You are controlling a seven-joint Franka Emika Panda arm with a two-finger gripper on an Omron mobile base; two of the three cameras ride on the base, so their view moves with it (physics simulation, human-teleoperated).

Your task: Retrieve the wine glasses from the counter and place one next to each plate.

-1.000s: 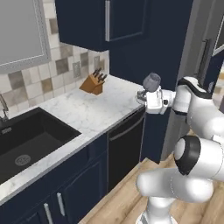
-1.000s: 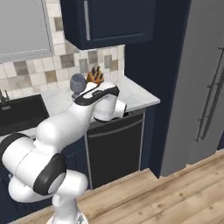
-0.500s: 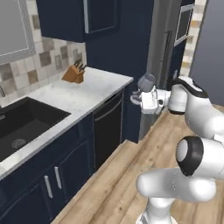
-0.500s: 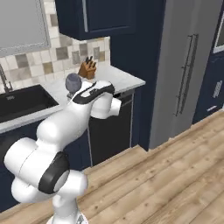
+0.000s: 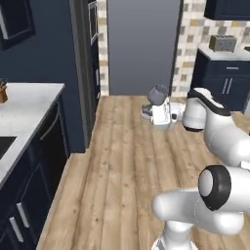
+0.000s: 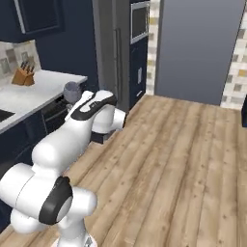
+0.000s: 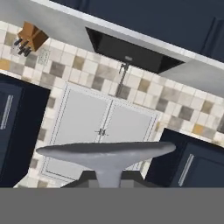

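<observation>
1. The gripper (image 5: 157,108) is closed on a wine glass (image 5: 158,93), jaws narrow around the stem; the greyish bowl stands above the white hand in the left base view.
2. In the right base view the same wine glass (image 6: 72,91) shows at about 10 o'clock of the forearm, its bowl rising just behind the arm.
3. In the hand view the glass's round foot (image 7: 106,151) spreads as a flat grey disc across the lower middle, stem dropping toward 6 o'clock between the finger tips.
4. The counter (image 5: 22,110) lies at 9 o'clock in the left base view, white marble over navy cabinets, well apart from the held glass.
5. A knife block (image 6: 24,75) sits on the counter (image 6: 43,87) at 10 o'clock in the right base view.
6. In the hand view the black sink (image 7: 131,54) lies at 12 o'clock.
7. No brand, label or writing can be read anywhere.
</observation>
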